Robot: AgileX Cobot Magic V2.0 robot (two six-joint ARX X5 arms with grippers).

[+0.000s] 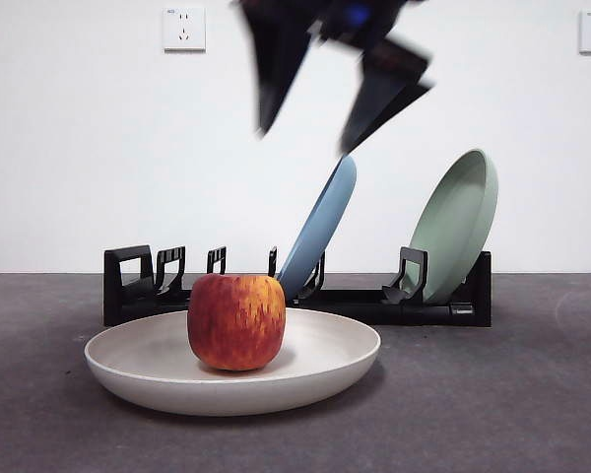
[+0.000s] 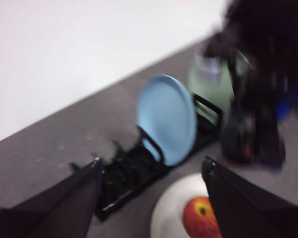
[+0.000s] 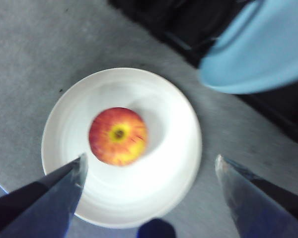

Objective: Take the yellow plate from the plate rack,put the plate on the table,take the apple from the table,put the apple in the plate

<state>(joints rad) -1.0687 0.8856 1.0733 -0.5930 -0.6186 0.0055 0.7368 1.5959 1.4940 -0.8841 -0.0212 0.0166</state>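
The apple [image 1: 236,321] sits in the middle of the yellow plate [image 1: 128,360], which lies flat on the table [image 1: 532,394] just in front of the plate rack [image 1: 128,286]. Both steps look done. The right gripper [image 1: 310,118] hangs above the apple, jaws apart and empty. The left gripper [image 2: 151,173] is also apart, holding nothing. The surface is dark grey and matte. A blue plate [image 1: 320,232] and a green plate [image 1: 458,222] lean in the rack against a plain white wall [image 1: 79,148].
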